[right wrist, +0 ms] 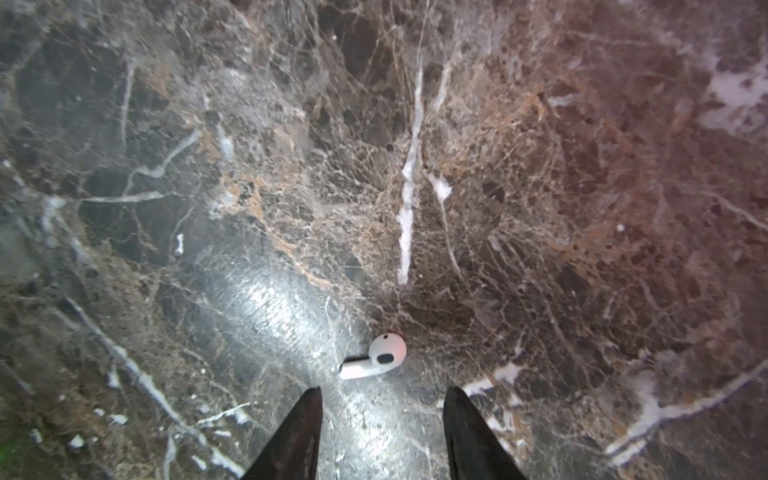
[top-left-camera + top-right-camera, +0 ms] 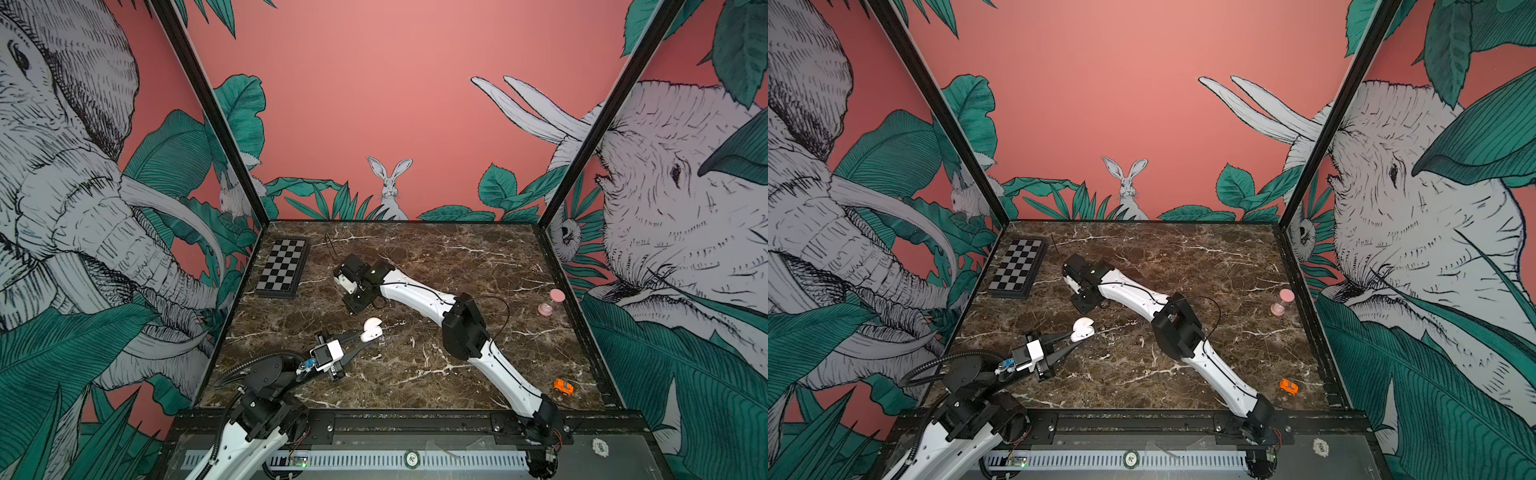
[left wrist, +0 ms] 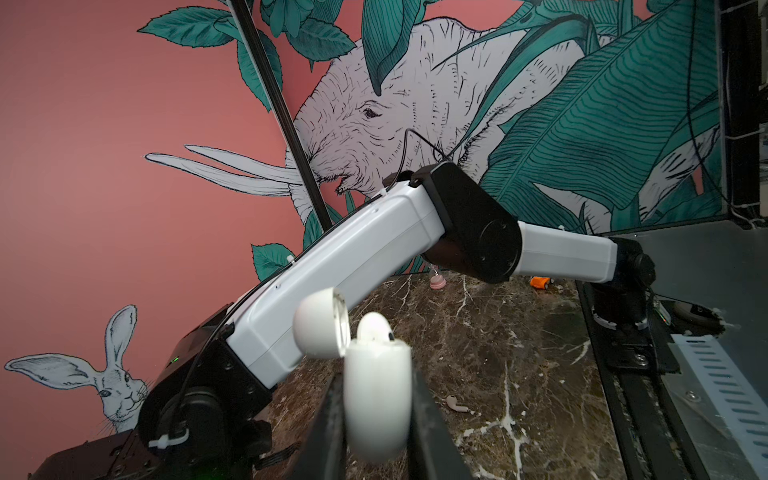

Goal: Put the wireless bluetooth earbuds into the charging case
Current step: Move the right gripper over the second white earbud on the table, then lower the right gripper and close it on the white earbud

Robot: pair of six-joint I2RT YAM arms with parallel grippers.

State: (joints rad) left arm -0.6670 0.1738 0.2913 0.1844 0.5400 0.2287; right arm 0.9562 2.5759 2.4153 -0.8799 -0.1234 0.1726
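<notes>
Right wrist view alone: earbud low centre, right gripper gaping just short; left gripper clamping open case.

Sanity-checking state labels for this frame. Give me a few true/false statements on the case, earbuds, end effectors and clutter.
1. The left end effector is shut on the charging case. True.
2. The lid of the case is closed. False: it stands open, with a seated earbud inside.
3. The right end effector grips an earbud. False: it is open, and the loose earbud lies on the marble tabletop ahead of its fingertips, untouched.
4. An orange toy car sits at the tabletop's near right. True.
5. The checkerboard lies at the near right corner. False: it is at the far left.
</notes>
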